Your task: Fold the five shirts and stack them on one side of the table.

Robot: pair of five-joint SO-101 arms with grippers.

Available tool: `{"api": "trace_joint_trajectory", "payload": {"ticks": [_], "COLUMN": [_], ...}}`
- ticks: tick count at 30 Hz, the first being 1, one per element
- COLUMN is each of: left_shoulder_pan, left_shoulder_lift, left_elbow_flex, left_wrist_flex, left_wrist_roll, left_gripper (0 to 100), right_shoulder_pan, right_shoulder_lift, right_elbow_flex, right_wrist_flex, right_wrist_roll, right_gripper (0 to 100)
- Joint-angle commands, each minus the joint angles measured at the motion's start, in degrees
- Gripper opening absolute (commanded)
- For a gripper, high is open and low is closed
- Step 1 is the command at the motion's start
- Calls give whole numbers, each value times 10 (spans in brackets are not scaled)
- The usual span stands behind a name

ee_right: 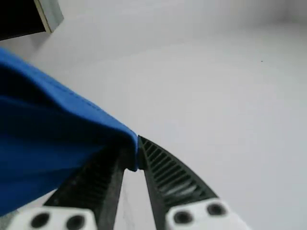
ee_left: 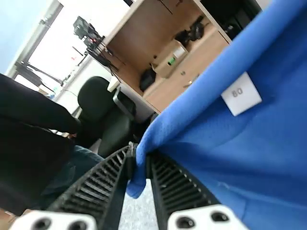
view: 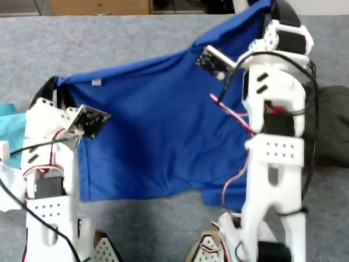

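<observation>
Left pincer (ee_left: 137, 165) and right pincer (ee_right: 133, 160) are each clamped shut on an edge of the blue shirt (view: 158, 131).
Stretched between the two arms, the shirt hangs spread over the middle of the grey table (view: 109, 38), with a white label (ee_left: 241, 93) near the left grip. It looks light, soft and limp, likely to sag, so corners and hems seem the best hold. A teal cloth (view: 11, 125) lies at one table edge, a dark garment (view: 332, 125) at the other.
</observation>
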Motion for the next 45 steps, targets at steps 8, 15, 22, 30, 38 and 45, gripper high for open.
{"api": "trace_joint_trajectory", "payload": {"ticks": [8,15,22,30,38,45], "left_shoulder_pan": [-4,-3,-4,-4,-4,-4], "left_shoulder_lift": [269,471,586,607,575,503], "left_elbow_flex": [-199,-384,-522,-520,-431,-392], "left_wrist_flex": [-47,-47,-47,-43,-40,145], "left_wrist_roll": [71,76,75,71,67,2], "left_gripper": [17,17,18,18,18,18], "right_shoulder_pan": [-19,-24,-25,-22,-13,2], "right_shoulder_lift": [196,344,450,487,427,381], "right_elbow_flex": [-156,-320,-473,-516,-509,-509], "right_wrist_flex": [-109,-113,-109,-85,196,406], "right_wrist_roll": [3,3,4,13,53,51], "right_gripper": [2,2,2,2,2,2]}}
